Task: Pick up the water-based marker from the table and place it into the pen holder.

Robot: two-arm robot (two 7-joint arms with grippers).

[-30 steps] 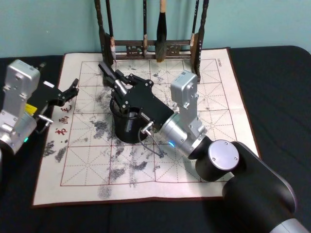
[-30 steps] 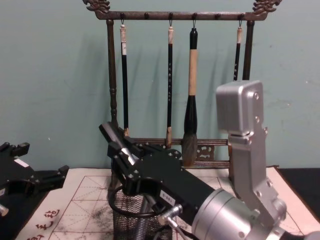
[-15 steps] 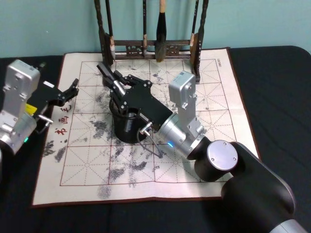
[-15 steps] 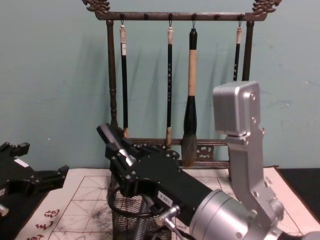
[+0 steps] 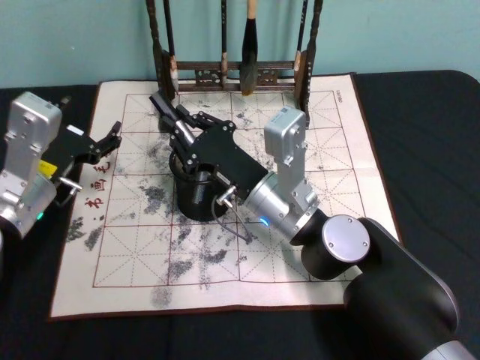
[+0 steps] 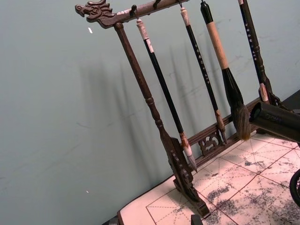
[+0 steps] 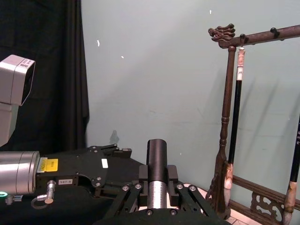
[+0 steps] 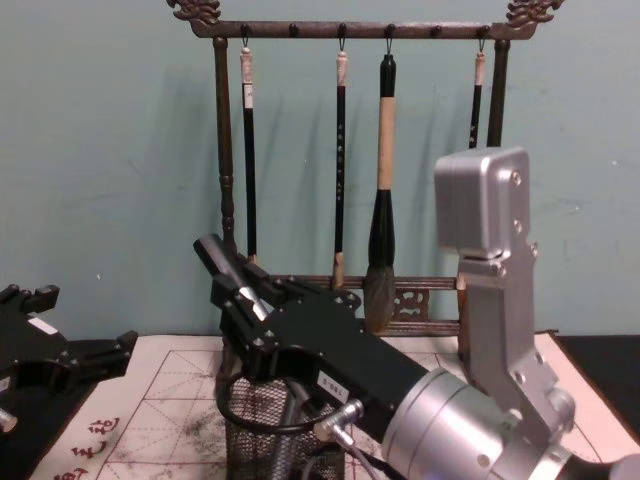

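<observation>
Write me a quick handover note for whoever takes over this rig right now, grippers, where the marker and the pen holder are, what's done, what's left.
Right gripper: shut on the marker, held tilted above the far rim of the pen holder.
Left gripper: open, idle at the left edge of the mat.
Pen holder: upright on the mat, in front of the brush rack.
Done: marker picked up and carried to the holder.
Left: bring the marker over the opening, lower it in, release, withdraw.

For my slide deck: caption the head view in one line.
Right gripper holds the marker tilted over the pen holder; left gripper idles at the mat's left edge.
</observation>
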